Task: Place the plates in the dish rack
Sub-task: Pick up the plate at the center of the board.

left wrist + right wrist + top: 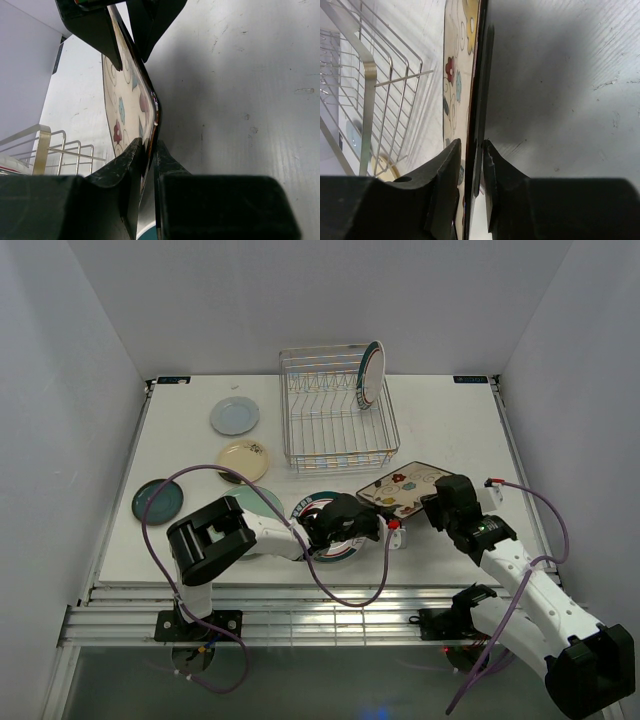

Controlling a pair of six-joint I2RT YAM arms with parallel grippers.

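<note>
Glossy and flowered, the square plate (405,490) is between my two end effectors, just in front of the dish rack (338,410) and a little to its right. My left end effector (378,523) is closed narrowly on the plate's near left corner. Through the left wrist camera I see the dark rim pinched between my two black fingers, and the cream face with its red and blue blossoms runs away from me. My right end effector (440,502) is closing on the opposite, right-hand edge, jaws drawn close with the rim between them. The plate's shadow lies dark on the white counter (450,430). In the rack's far right corner a white plate with a teal and red rim (370,373) stands upright among the prongs. A second rimmed white plate (335,551) lies flat on the counter under my left wrist, and the pale green plate (262,500) lies beside it, partly hidden by my left arm. Left of the rack, the blue-grey plate (234,416), the cream plate (243,460) and the dark teal plate (157,501) lie flat and apart from one another.
</note>
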